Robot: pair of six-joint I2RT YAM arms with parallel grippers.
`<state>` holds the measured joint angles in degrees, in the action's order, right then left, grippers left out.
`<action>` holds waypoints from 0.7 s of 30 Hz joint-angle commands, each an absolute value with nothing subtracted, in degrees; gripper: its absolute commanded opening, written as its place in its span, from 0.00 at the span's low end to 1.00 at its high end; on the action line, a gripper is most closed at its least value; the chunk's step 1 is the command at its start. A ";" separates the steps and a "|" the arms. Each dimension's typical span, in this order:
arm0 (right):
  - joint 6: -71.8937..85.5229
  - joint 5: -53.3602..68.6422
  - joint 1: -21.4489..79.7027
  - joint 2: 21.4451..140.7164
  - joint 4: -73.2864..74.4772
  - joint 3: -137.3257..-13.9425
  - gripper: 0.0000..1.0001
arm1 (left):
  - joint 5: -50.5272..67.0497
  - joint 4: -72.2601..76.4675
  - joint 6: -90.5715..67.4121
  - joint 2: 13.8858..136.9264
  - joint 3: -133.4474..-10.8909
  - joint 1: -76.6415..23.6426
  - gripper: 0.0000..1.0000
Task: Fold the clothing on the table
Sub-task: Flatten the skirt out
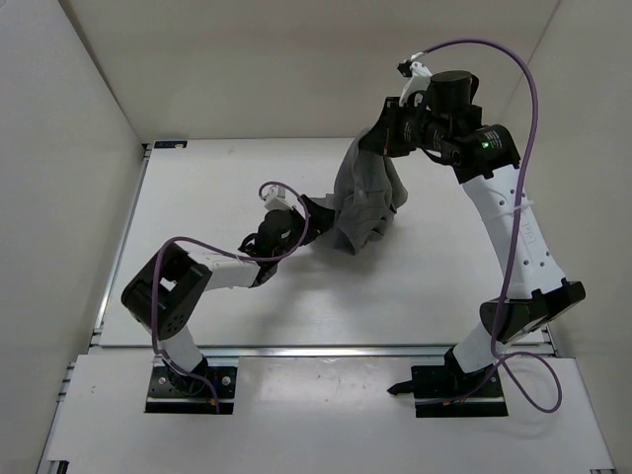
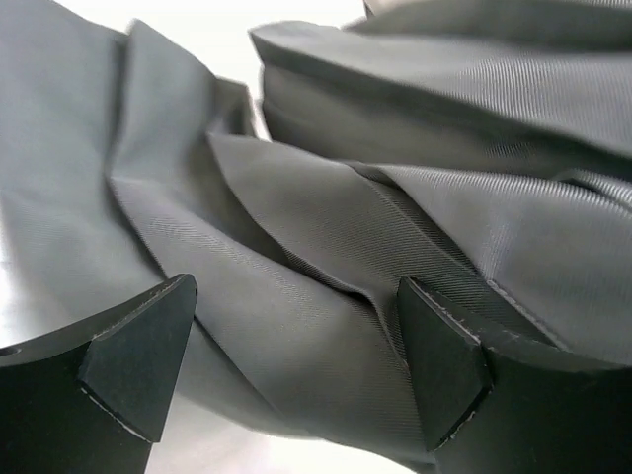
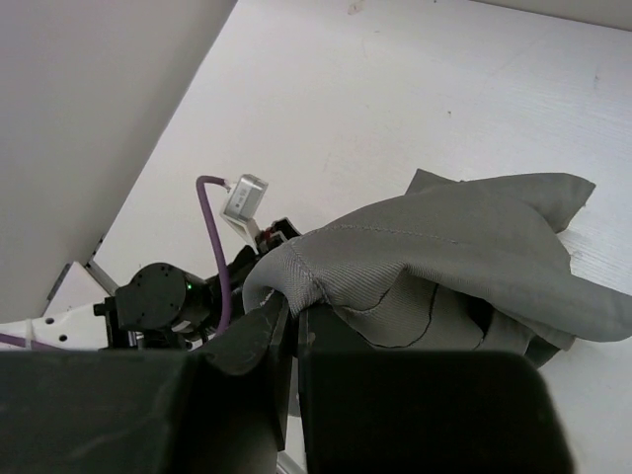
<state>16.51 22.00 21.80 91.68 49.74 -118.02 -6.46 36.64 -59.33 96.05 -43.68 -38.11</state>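
The grey garment (image 1: 367,197) hung bunched above the far middle of the white counter (image 1: 326,296), its upper edge clamped in the closed right pincer (image 3: 291,311) and its lower folds hanging clear of the counter. The left pincer (image 2: 296,296) stood wide open against those lower folds.

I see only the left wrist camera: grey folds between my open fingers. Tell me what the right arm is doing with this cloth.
Observer: The right pincer is shut on a stitched edge of the clothing, holding it up off the table.
Operator: Say where that grip sits relative to my arm.
Observer: In the top view it is farther from the bases than your left pincer, and to its right.
Operator: Report whether anything is folded flat.
Observer: Nothing is; the cloth hangs bunched from that grip, above the table.
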 commanded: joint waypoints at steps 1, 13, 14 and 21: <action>15.73 23.55 20.40 90.79 46.84 -120.06 0.00 | 1.30 45.69 -58.80 96.94 -45.18 -39.29 0.92; 15.91 25.05 16.88 91.23 46.14 -121.38 0.00 | 8.96 49.49 -62.49 101.51 -47.63 -39.47 0.00; 16.00 24.96 16.53 90.88 46.23 -121.55 0.00 | 9.05 49.57 -62.32 101.51 -48.25 -39.64 0.00; 14.15 24.96 11.00 90.18 47.11 -122.17 0.00 | 8.70 38.43 -58.10 96.33 -48.87 -36.58 0.00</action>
